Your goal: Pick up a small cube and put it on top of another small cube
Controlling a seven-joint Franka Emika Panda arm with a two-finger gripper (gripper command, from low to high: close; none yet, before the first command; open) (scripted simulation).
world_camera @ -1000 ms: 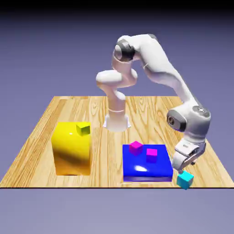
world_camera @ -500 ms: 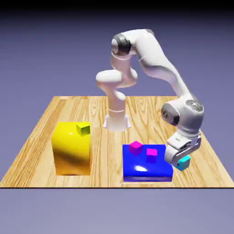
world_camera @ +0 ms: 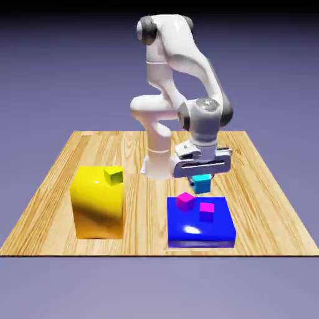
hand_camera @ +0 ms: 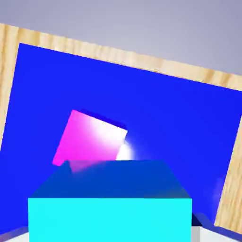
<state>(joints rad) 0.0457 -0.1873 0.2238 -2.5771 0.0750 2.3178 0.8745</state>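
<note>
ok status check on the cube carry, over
Gripper shut on cyan cube, airborne. Cube above the blue block, near the magenta cube; not yet set down. Nothing in the way.

cyan cube [hand_camera: 109,220] cut off below, hiding gripper [world_camera: 201,180] fingertips

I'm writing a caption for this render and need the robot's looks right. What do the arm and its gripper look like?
The arm is glossy white, built of rounded segments with dark grey caps at the joints. Its gripper has a wide white body with dark seams and small grey fingers. No cables or markings show.
</note>
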